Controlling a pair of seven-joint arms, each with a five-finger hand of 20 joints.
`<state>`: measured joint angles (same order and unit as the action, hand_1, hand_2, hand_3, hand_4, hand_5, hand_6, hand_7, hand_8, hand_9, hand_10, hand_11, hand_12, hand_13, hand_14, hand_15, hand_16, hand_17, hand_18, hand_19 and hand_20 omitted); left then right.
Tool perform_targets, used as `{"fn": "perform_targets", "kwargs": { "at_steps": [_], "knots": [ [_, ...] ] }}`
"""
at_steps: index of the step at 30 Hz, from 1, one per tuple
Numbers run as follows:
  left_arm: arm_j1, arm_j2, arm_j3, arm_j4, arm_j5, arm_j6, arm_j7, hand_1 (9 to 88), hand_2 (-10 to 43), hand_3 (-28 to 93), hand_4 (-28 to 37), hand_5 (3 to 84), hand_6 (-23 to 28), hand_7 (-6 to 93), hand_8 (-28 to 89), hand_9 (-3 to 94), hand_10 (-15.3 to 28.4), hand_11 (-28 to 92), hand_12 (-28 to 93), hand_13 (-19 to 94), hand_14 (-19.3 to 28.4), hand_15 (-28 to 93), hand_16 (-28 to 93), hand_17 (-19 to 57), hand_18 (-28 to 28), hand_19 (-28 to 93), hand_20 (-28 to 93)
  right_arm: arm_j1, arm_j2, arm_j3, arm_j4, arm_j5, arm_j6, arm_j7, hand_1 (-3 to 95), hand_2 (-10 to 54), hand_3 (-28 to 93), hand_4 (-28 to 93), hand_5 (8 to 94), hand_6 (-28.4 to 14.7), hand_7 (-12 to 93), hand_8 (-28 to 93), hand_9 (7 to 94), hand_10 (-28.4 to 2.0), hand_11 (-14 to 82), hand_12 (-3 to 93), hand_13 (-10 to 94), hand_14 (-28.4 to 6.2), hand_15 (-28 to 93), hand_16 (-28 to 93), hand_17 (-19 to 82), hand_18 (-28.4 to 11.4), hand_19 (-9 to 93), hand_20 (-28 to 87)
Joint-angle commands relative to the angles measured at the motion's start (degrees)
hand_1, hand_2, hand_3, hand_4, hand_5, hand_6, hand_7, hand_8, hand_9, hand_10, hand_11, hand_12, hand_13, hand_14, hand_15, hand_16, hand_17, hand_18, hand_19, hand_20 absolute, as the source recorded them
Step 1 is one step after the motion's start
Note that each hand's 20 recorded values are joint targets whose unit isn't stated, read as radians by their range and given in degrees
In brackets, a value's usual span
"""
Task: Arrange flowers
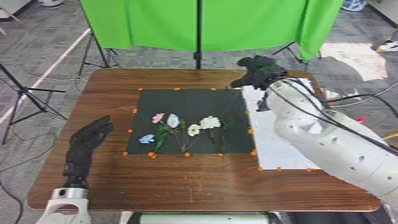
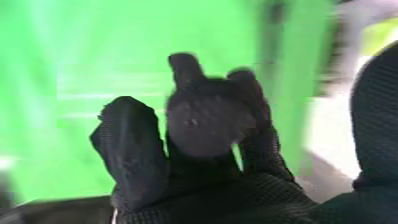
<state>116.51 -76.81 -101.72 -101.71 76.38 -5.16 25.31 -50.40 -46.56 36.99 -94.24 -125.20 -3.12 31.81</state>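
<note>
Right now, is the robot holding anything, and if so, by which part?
Nothing, it seems: the black-gloved right hand and black-gloved left hand look empty, and pink, white and blue flowers lie on the black mat.

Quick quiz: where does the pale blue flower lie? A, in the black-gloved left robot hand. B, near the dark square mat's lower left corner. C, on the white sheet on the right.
B. The pale blue flower lies on the dark square mat near its lower left corner, with the white sheet off to the right.
</note>
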Motion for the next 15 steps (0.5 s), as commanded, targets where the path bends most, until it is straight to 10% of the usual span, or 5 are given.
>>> {"fn": "perform_targets", "kwargs": {
  "at_steps": [1, 15],
  "knots": [
    [1.3, -2.78, 1.51, 0.31, 0.06, -0.79, -0.68, 28.1, -9.5, 63, -15.0, 47.2, 4.9, 12.3, -5, 43.3, 13.6, 18, 15, 35, 18.4, 19, 3, 7.6, 17.0, 13, 21, -4.7, 1.5, 7.4, 8.0, -1.1, -9.2, 9.5, 20.7, -9.5, 56, -17, 36.3, -0.1, 5, -5, 51.5, -21.4, 6.9, 22.6, 86, -4.5, 64, 32, 58, -19.5, 93, 63],
    [-0.3, -2.7, 2.38, 1.24, 0.37, -1.91, -0.68, 28.0, -9.5, 63, -15.0, 47.2, 4.9, 12.3, -5, 43.2, 13.7, 18, 15, 35, 18.4, 18, 3, 7.6, 17.0, 13, 21, -5.2, -4.2, 10.4, 16.2, -1.1, -10.0, 9.7, 24.9, -9.5, 59, -13, 35.7, 0.0, 6, -5, 49.4, -21.7, 5.3, 12.3, 89, -3.8, 60, 31, 59, -19.8, 93, 60]
  ]
}}
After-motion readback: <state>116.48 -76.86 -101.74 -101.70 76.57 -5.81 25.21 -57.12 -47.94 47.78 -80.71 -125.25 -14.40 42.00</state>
